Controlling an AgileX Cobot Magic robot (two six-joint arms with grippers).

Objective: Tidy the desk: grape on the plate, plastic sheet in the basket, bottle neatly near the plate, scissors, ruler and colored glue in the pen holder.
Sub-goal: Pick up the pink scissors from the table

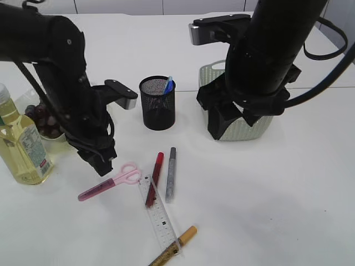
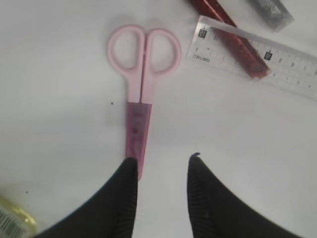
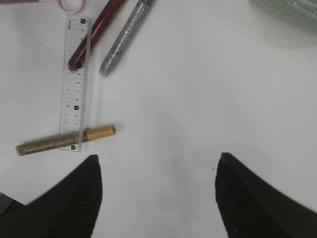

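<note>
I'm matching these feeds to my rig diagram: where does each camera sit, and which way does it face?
Exterior: in front of the table, above it, looking down at a slant; both arms, pen holder, basket, bottle.
Left wrist: on the left arm, looking down past its fingers at the scissors.
Right wrist: on the right arm, looking down past its fingers at bare table.
Shared: the ruler and red glue appear in all three.

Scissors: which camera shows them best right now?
Left wrist view: the scissors show whole, left of centre, pink handles to sheathed blades, whose tip lies by one finger. The exterior view shows them whole but small; the right wrist view catches only a handle loop.
</note>
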